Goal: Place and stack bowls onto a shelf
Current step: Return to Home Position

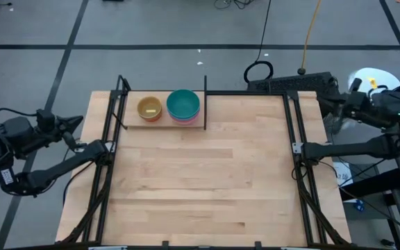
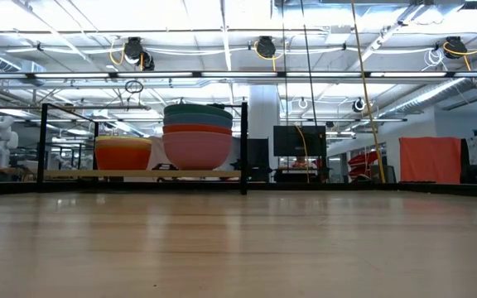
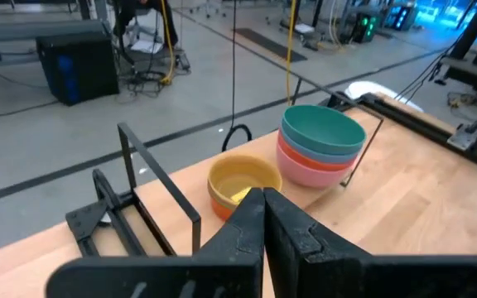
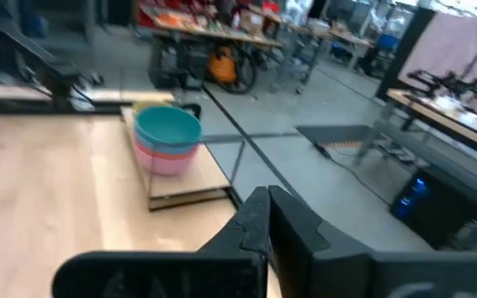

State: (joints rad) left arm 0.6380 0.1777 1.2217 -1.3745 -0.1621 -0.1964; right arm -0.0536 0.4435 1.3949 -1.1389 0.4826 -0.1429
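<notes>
At the far left of the overhead view, off the table, the left gripper [image 3: 263, 194] has its fingers pressed together, holding nothing. On the pale wooden shelf board [image 1: 132, 121] at upper left-centre, a yellow plastic bowl [image 1: 149, 107] nests in an orange one [image 2: 122, 156]. Just right of them stands a taller stack, topped by a teal bowl [image 1: 183, 103], with a pink bowl [image 2: 197, 149] at the bottom. At far right, the right gripper [image 4: 267, 194] is likewise closed and empty.

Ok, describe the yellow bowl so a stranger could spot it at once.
Find the pale wooden shelf with black rods at the far edge of the table. Two bowl stacks stand on it. The yellow bowl sits in an orange one, forming the lower stack; the taller stack beside it is capped teal.
</notes>
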